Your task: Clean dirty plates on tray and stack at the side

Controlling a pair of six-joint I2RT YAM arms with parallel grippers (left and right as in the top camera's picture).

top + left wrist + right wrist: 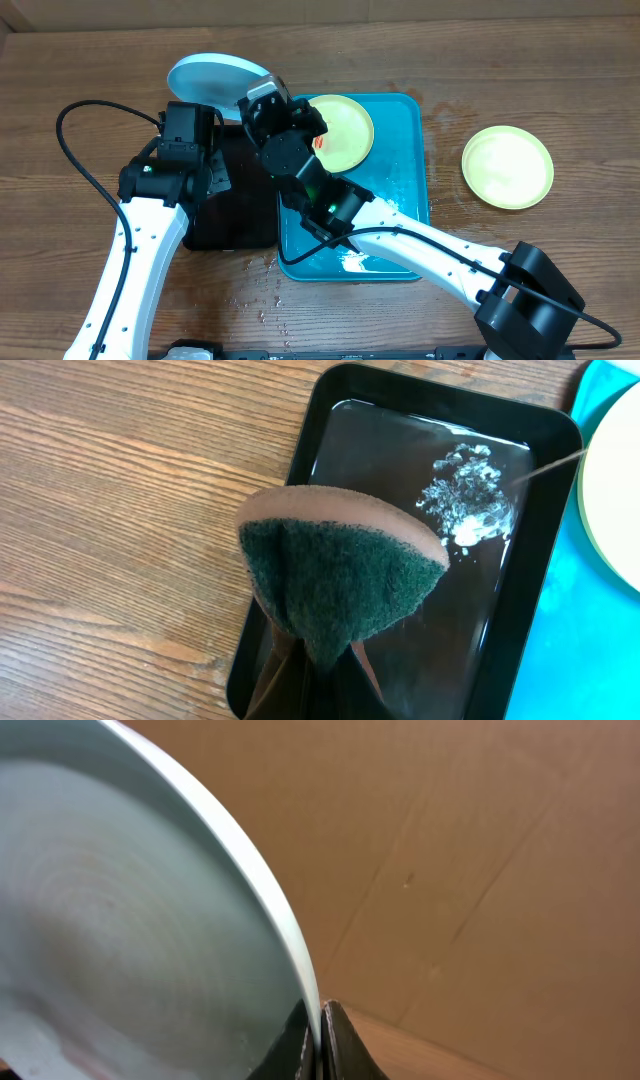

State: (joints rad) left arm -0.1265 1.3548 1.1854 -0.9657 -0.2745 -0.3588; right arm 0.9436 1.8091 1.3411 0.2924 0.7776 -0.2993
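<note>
Pale plate (pixel 205 75), pinched by the right gripper (pixel 320 1040), hung tilted past the black tray (pixel 235 215), beyond the left gripper (pixel 315 670) clamping a sponge (pixel 340 575).

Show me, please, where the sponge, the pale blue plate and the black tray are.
sponge (pixel 340 575), left wrist view, on its green scouring face.
pale blue plate (pixel 208 78), overhead view, on its visible face.
black tray (pixel 450 405), left wrist view, on its far rim.

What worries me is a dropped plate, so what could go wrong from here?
The right gripper pinches the pale blue plate only at its rim, so scrubbing pressure from the sponge might twist it or slip it loose. The left gripper sits close beside it near the black tray, so the arms might collide.
</note>
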